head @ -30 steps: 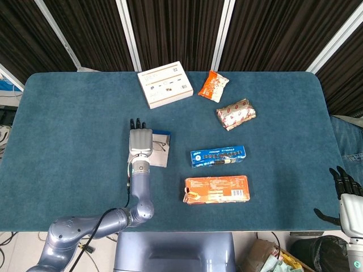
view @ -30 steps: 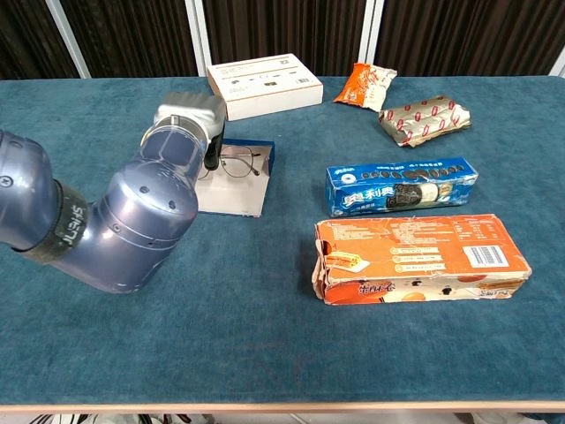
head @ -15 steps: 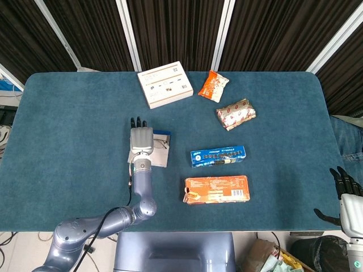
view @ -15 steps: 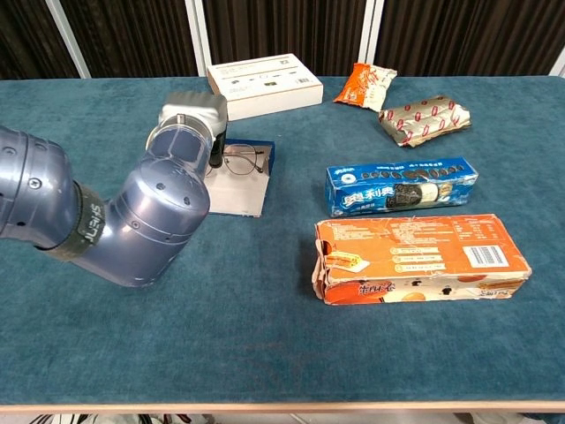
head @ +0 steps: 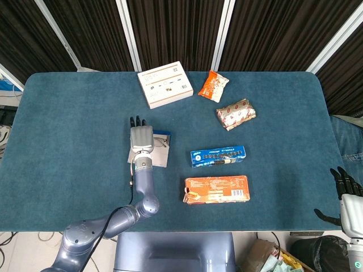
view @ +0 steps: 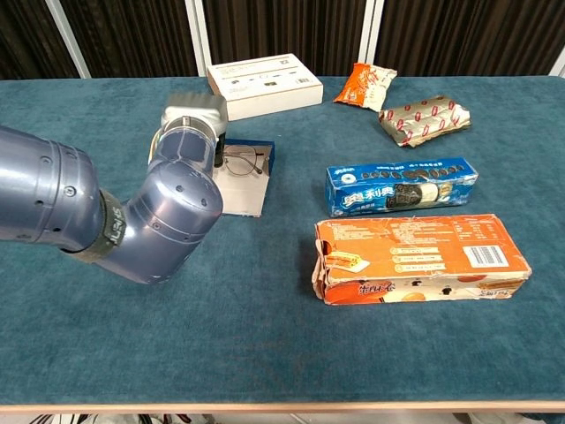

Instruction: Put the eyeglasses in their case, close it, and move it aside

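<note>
One pair of eyeglasses (view: 240, 162) lies in one open case (view: 244, 188) left of the desk (head: 68, 124) centre. One white box (head: 165, 84) sits at twelve o'clock from it, two snack packets at one to two and two cookie boxes at three to four. The left hand (head: 140, 137) reaches flat over the case; its grip can't be made out. The right hand (head: 347, 195) hangs spread and empty off the desk at four o'clock.

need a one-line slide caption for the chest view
Left hand reaching over the open case beside the eyeglasses, snack boxes to the right.
</note>
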Robot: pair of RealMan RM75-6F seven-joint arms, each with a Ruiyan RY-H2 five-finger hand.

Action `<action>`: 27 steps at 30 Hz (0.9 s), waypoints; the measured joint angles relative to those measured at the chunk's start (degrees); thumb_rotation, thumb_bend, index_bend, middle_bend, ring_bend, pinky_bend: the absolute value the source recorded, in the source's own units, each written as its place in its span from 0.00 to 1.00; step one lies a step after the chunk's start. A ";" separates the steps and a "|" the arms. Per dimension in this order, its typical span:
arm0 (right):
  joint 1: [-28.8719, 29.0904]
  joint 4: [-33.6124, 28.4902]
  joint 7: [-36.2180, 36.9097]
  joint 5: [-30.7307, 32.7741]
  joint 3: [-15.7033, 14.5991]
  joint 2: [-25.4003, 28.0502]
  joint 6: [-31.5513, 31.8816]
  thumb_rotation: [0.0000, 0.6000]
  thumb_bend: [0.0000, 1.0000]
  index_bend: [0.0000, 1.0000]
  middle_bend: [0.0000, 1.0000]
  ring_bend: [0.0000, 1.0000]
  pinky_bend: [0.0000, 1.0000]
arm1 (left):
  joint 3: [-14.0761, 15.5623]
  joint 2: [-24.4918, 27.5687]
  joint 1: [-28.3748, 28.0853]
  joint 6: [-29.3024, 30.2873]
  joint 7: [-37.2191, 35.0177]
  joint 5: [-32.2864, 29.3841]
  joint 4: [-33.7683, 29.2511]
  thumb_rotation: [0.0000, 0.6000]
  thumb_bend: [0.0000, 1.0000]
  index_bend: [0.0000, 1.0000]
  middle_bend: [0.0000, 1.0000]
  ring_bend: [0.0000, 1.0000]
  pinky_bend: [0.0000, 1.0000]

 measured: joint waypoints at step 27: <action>0.05 -0.20 -0.04 0.21 -0.03 0.10 -0.29 1.00 0.13 0.05 0.00 0.11 0.16 | -1.01 -2.29 -1.27 -2.46 -2.38 1.80 4.02 1.00 0.45 0.47 0.19 0.00 0.00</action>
